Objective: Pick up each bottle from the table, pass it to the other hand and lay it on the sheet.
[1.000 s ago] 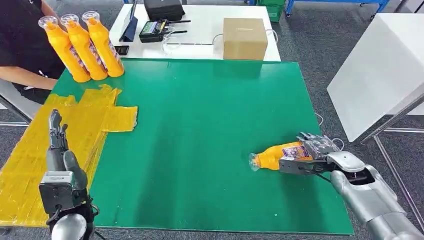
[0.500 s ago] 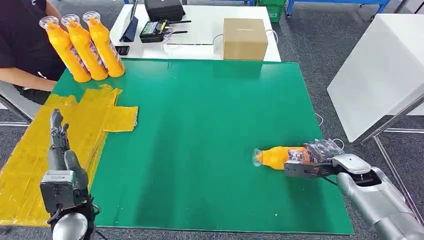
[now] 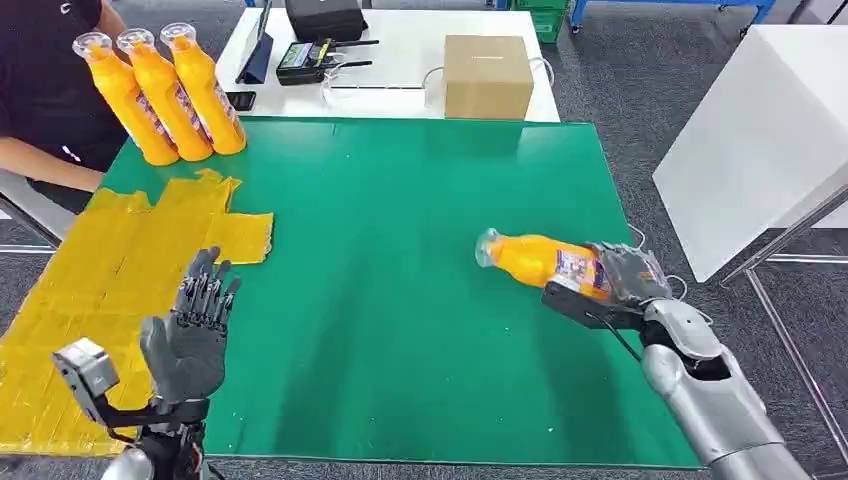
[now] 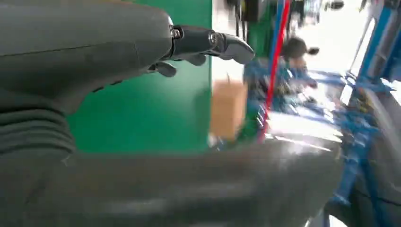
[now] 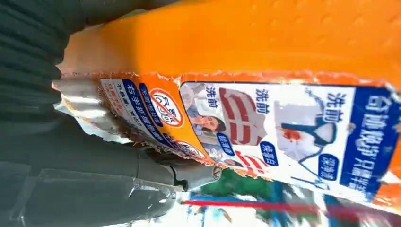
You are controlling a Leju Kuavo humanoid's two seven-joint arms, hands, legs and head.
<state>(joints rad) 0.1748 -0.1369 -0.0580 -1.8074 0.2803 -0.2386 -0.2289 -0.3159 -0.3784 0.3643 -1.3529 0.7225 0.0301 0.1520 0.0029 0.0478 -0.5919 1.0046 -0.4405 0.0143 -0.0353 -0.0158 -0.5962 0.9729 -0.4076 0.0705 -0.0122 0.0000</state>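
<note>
A green mat covers the table, with a yellow sheet at its nine o'clock edge. A cardboard box sits at twelve, a person's arm at ten, beside three upright orange bottles. At three o'clock, the right hand clamps a bottle lying sideways, raised off the mat; its torn label carries Chinese writing. The left hand hovers at seven, fingers spread, empty.

I see the green table carrying a yellow sheet along its left edge. Three orange bottles stand upright at the far left corner.
</note>
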